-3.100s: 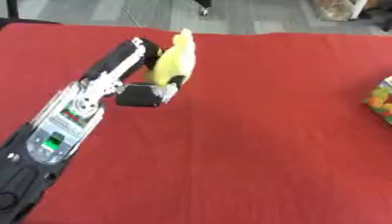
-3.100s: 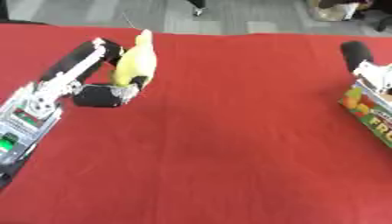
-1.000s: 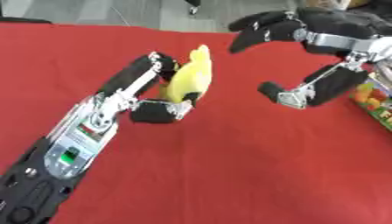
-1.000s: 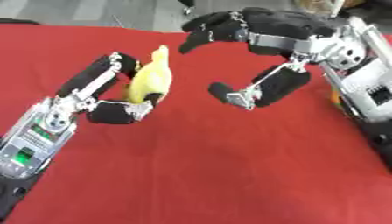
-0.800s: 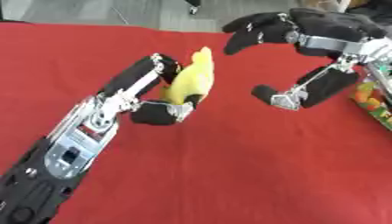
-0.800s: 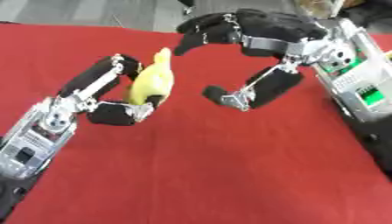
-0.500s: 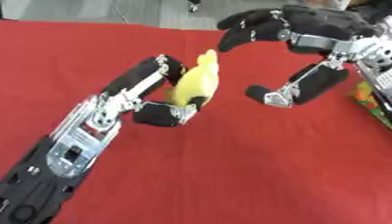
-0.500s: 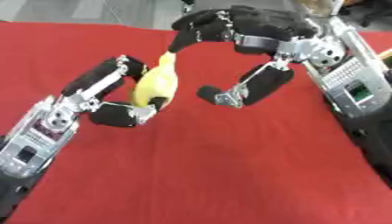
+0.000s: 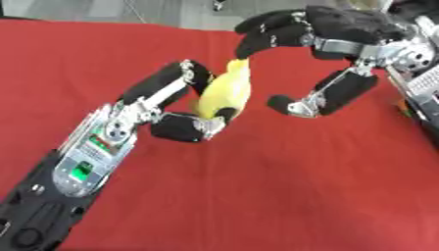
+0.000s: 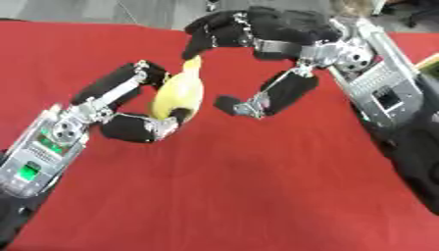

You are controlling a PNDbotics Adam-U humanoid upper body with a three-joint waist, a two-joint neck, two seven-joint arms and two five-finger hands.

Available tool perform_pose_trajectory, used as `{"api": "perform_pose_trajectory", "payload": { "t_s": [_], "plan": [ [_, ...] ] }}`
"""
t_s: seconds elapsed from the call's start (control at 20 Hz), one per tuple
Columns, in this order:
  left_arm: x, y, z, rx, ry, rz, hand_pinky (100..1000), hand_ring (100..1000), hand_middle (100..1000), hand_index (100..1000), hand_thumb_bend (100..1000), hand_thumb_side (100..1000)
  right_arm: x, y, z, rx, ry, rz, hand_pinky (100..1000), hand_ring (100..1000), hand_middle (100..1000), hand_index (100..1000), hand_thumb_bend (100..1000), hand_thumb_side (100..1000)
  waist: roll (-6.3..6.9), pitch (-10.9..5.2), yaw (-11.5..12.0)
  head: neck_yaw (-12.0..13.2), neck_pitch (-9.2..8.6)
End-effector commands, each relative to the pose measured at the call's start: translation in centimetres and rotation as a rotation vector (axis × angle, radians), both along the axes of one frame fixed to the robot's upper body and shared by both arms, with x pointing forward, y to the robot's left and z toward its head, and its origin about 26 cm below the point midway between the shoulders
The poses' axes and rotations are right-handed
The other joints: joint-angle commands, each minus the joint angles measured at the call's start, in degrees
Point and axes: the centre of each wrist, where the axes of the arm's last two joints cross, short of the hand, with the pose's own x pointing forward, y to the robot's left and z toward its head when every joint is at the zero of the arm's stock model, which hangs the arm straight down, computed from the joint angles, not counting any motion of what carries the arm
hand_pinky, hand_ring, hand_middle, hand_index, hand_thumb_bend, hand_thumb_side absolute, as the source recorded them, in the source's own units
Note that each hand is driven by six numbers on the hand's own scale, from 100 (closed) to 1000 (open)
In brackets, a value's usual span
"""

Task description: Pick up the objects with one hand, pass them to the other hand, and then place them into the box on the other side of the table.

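A yellow pear-shaped object is held upright above the red table, with my left hand shut on its lower half. My right hand reaches in from the upper right, spread open. Its fingers arch over the tip of the yellow object, and its thumb hangs just to the object's right, apart from it. The box shows only as a coloured sliver at the right edge, behind my right forearm.
My left forearm lies across the lower left of the red cloth. The right forearm fills the right side. Grey floor runs beyond the table's far edge.
My left hand has carried the yellow object toward the middle. My right hand came in from the right and now curves over the object's tip.
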Motion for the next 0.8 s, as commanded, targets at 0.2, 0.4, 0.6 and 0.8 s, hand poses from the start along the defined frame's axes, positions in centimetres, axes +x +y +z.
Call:
{"api": "perform_pose_trajectory", "payload": {
  "t_s": [0.2,0.4,0.6,0.8],
  "plan": [
    [-0.61,-0.14,1.75,-0.015,-0.055,-0.034,650,508,388,548,100,413,0.13,0.12,0.77,-0.012,-0.011,-0.001,916,979,807,891,100,333,0.11,-1.16,0.1,-0.1,0.22],
    [-0.83,-0.24,2.12,-0.016,-0.07,-0.044,649,507,386,547,100,405,0.29,0.37,0.66,-0.02,0.012,-0.005,919,985,808,894,100,315,0.15,-1.16,0.2,-0.1,0.2],
    [-0.76,-0.32,2.14,-0.014,-0.065,-0.049,649,508,386,548,100,402,0.5,0.61,0.33,-0.04,0.042,-0.005,924,993,810,898,100,291,0.12,-1.12,0.3,-0.3,0.17],
    [-0.56,-0.33,2.1,-0.014,-0.062,-0.039,647,506,384,548,100,400,0.52,0.79,0.19,-0.059,0.062,0.006,931,1000,822,914,100,324,0.09,-1.1,0.4,-0.6,0.17]
  ]
}}
